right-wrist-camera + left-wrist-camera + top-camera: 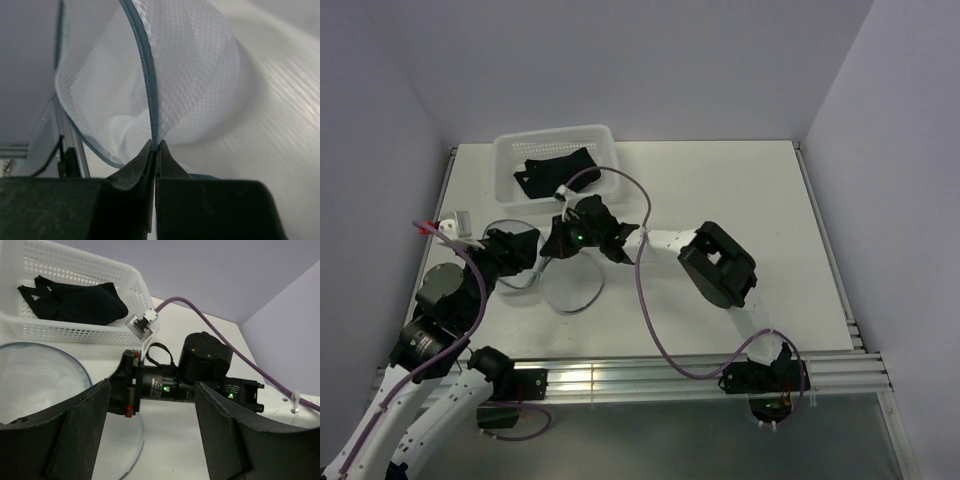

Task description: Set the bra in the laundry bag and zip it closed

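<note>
The bag is being held ready: the right claw (155,147) is pinched on the zipper rim of the laundry bag (195,75). The bra (552,170) lies in the basket (605,135), at 12 o'clock from the bag. The left claw (152,390) is spread and empty, so it probably must fetch the bra next.

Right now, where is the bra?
In the top view, the bra lies inside the white basket at the far edge of the table, left of centre.

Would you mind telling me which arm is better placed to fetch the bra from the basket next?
Left. The left gripper is open and empty, facing the basket where the bra lies. The right gripper is shut on the laundry bag at its zipper rim, so it looks occupied.
</note>
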Controlling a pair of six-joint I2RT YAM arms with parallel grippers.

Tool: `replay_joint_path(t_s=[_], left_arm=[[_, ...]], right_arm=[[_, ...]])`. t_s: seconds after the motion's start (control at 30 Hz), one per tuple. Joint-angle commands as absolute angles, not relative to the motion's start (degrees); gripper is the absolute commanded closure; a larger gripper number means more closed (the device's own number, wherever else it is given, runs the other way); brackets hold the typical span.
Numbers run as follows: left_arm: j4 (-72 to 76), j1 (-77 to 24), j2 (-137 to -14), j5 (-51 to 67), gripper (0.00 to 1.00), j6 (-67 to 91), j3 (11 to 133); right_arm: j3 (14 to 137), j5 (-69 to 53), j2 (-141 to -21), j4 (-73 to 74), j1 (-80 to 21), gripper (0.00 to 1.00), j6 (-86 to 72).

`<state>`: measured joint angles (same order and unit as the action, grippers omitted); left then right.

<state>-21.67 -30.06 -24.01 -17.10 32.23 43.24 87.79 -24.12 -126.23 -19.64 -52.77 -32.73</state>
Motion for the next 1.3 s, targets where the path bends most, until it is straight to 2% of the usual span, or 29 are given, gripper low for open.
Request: replay_joint_path(t_s=[0.0,0.1,0.13,0.17,0.2,0.33,0.37,0.5,0.63,0.7,0.73,0.77,0.87,0.93,1.0,1.07,1.13,1.27], left_arm=[[-16.44,-29.88,-25.92,-15.21,0.27,32.34,42.63],[-16.08,-29.79,-27.77,-15.73,0.32,33.13,42.54],[-16.17,-29.79,-28.03,-16.08,0.33,33.31,42.45],[-16.26,-29.79,-28.65,-16.43,0.34,33.48,42.45],[-16.52,-29.88,-28.91,-16.78,0.35,33.4,42.63],[-18.53,-29.88,-29.97,-18.71,0.34,32.61,44.03],[-19.07,-29.88,-30.49,-19.33,0.34,32.0,44.29],[-20.57,-29.79,-31.46,-21.71,0.34,30.59,44.48],[-19.78,-29.79,-32.17,-21.88,0.35,31.02,43.77],[-19.51,-29.8,-33.13,-21.62,0.35,31.73,43.94],[-19.42,-29.88,-33.66,-21.27,0.35,31.9,44.03],[-19.16,-29.8,-34.97,-20.92,0.35,32.34,44.29],[-17.84,-29.71,-40.22,-21.18,0.35,33.22,48.4],[-18.19,-29.53,-44.36,-22.58,0.34,33.05,52.1],[-18.02,-28.31,-51.13,-22.77,0.34,32.96,57.62],[-16.09,-26.11,-57.35,-21.18,0.33,32.78,62.37],[-14.6,-23.14,-61.94,-19.44,0.31,33.05,65.81],[-16.94,-21.97,-79.48,-22.05,0.22,31.12,78.53]], right_arm=[[80.7,-26.8,-120.86,-19.07,-50.98,1.0,-29.53],[77.17,-28.57,-118.74,-17.42,-48.61,0.98,-28.57],[77.26,-28.3,-118.48,-16.01,-48.34,0.83,-26.39],[78.65,-27.43,-118.48,-12.17,-48.08,0.73,-24.98],[79.27,-26.81,-118.3,-10.56,-47.9,0.52,-22.96],[79.46,-25.76,-114.53,-7.56,-46.32,0.12,-21.45],[78.84,-25.49,-111.65,-7.47,-45.88,0.1,-21.36],[79.97,-24.0,-105.83,-4.05,-42.9,0.1,-19.87],[88.13,-23.21,-108.71,-1.94,-40.09,0.17,-21.97],[96.82,-19.27,-114.15,1.47,-39.64,0.19,-21.97],[100.25,-14.55,-116.43,2.89,-39.46,0.24,-21.1],[109.42,-13.28,-122.37,4.9,-39.11,0.26,-20.48],[125.54,-9.5,-131.98,15.71,-38.24,0.34,-20.04],[121.32,-10.02,-129.74,11.72,-38.06,0.38,-21.7],[107.19,-11.33,-121.23,-0.71,-37.36,0.47,-25.03],[100.06,-10.9,-114.82,-5.61,-36.83,0.47,-25.58],[98.27,-9.15,-111.9,-5.28,-36.3,0.47,-24.61],[87.15,-7.12,-102.76,-6.06,-33.58,0.46,-25.66]])
